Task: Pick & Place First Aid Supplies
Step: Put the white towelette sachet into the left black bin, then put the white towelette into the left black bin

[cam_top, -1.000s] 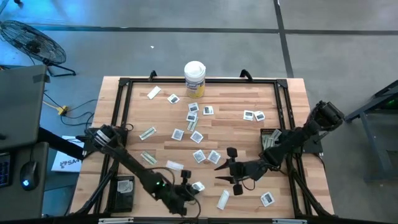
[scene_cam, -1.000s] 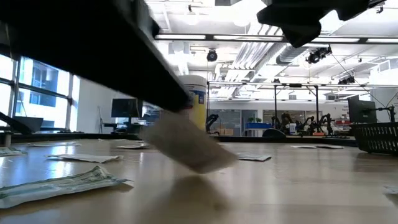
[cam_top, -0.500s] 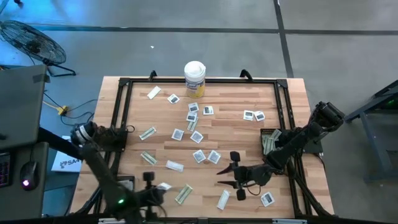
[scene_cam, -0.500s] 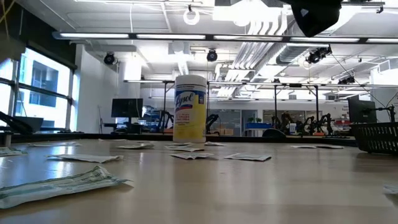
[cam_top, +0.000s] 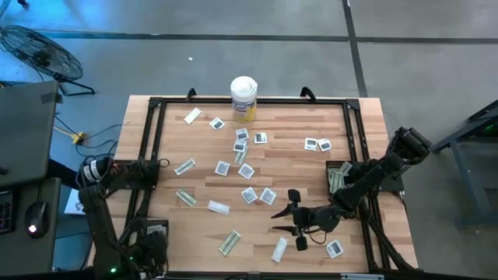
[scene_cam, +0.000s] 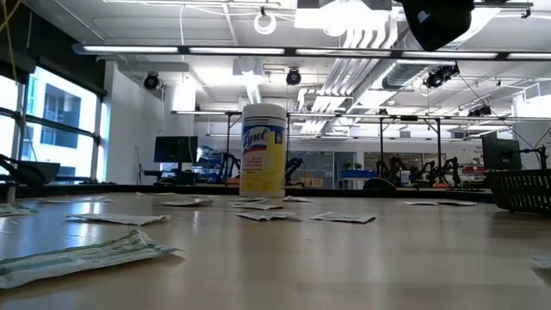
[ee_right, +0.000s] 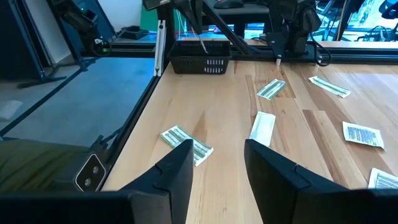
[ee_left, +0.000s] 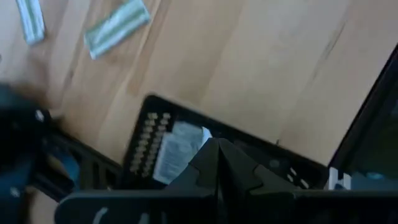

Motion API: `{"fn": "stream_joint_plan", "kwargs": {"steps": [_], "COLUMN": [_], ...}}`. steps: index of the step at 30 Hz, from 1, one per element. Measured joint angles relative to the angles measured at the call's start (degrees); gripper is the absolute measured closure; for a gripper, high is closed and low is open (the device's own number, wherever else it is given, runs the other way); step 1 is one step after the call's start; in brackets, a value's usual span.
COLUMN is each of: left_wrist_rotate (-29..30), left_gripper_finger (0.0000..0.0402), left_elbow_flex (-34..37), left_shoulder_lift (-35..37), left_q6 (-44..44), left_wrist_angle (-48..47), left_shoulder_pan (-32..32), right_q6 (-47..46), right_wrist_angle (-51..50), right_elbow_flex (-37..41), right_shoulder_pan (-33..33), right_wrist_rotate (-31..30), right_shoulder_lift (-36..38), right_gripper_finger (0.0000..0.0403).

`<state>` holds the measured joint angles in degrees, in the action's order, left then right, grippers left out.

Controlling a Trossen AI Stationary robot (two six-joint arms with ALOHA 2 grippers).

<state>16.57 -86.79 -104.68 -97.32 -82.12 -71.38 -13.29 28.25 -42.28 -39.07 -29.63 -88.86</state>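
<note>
First aid supplies lie scattered on the wooden table: square white sachets [cam_top: 249, 194], pale-green wrappers [cam_top: 229, 243] and white oblong ones [cam_top: 218, 208]. My left gripper [ee_left: 217, 146] is shut and points down over the black basket [ee_left: 144, 134] at the table's near left corner. A white packet [ee_left: 205, 133] shows at its fingertips, and another packet [ee_left: 174, 152] lies in the basket. My right gripper [ee_right: 217, 168] stands open above the table's near right part [cam_top: 274, 219], nothing between its fingers. My left gripper pinches a white packet between its two fingertips; only a white corner [ee_left: 205, 133] shows beside them, the fingers hiding the rest. The fingers come from above, pointing down. The packet is clear of the table, over the basket.
A tall white canister with a yellow label [cam_top: 243, 98] stands at the far edge. A second black basket [cam_top: 336, 173] with wrappers sits at the right edge. A black frame [cam_top: 148, 132] runs around the table. A white wrapper [ee_right: 262, 126] and a green one [ee_right: 186, 144] lie ahead of my right gripper.
My left gripper, shut on the white packet, has risen from the table's near middle and swung toward the left edge. It has turned until it points down over the left basket. The packet went with it, clear of the table.
</note>
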Motion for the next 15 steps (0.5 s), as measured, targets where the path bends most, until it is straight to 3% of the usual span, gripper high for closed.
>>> {"fn": "stream_joint_plan", "kwargs": {"steps": [4, 9, 15], "left_wrist_rotate": [-1.4, -7.7, -9.8], "left_gripper_finger": [0.0401, 0.0399, 0.0353], "left_elbow_flex": [4.3, 11.2, 13.4], "left_shoulder_lift": [0.0, 0.0, -0.1], "left_q6": [-4.5, -4.9, -2.3], "left_wrist_angle": [2.0, 6.6, 7.6], "left_shoulder_pan": [-1.5, -0.3, 1.6], "right_q6": [0.0, -0.6, -0.8], "right_wrist_angle": [0.1, 0.1, 0.2], "right_elbow_flex": [0.0, 0.0, 0.0], "right_shoulder_pan": [0.0, 0.0, 0.0], "right_wrist_rotate": [0.0, 0.0, 0.0], "right_shoulder_lift": [0.0, 0.0, 0.0], "right_gripper_finger": [0.0265, 0.0265, 0.0265]}}
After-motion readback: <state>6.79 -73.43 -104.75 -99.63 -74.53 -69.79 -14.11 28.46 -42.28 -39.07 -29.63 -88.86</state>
